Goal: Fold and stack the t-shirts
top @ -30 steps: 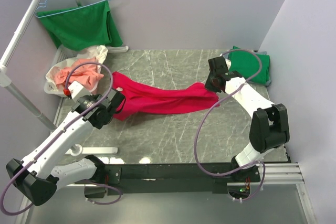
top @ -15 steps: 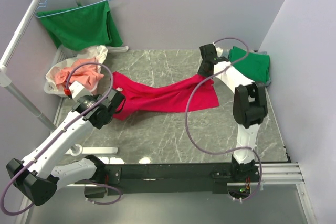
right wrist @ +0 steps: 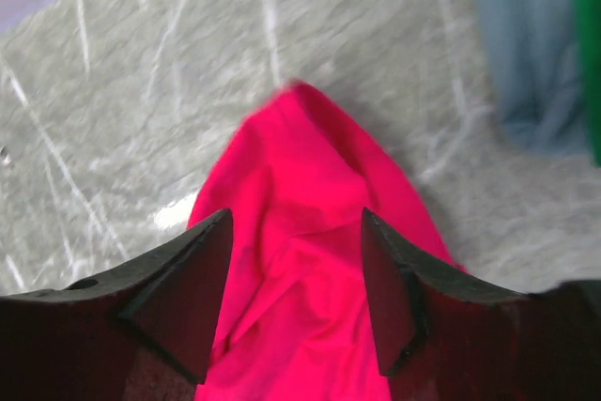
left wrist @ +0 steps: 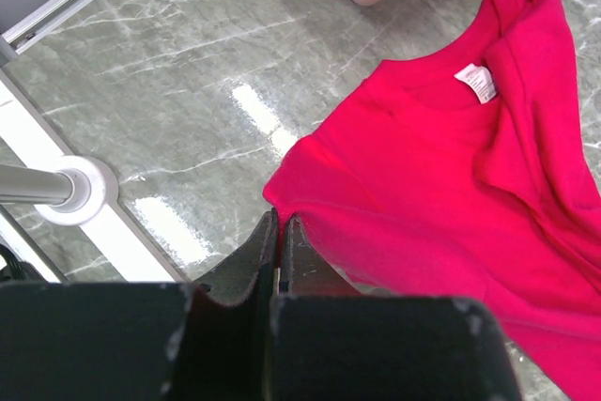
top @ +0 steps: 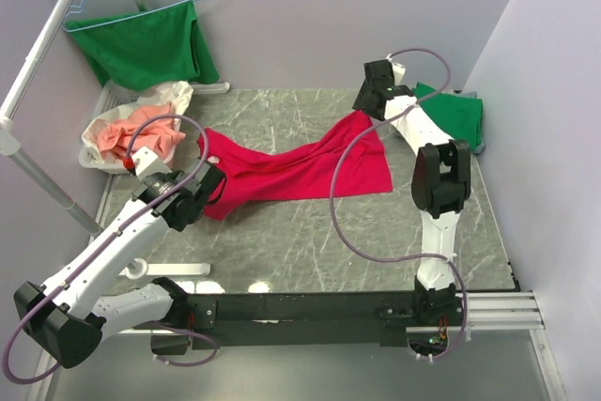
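The red t-shirt lies stretched across the marble table, its collar and label at the left end. My left gripper is shut on the shirt's near-left edge, and a corner of red cloth is pinched at its tips. At the back right, my right gripper hovers open just over the shirt's peaked far corner, with the cloth lying loose between its fingers. A folded green t-shirt rests at the back right on a grey one.
A second green garment hangs on a blue hanger at the back left. A white basket with pink cloth stands at the left. The rack's pole and its foot stand along the left edge.
My right gripper carried the shirt's right corner toward the back of the table, then opened and let it go. The left gripper stayed shut on the left edge.
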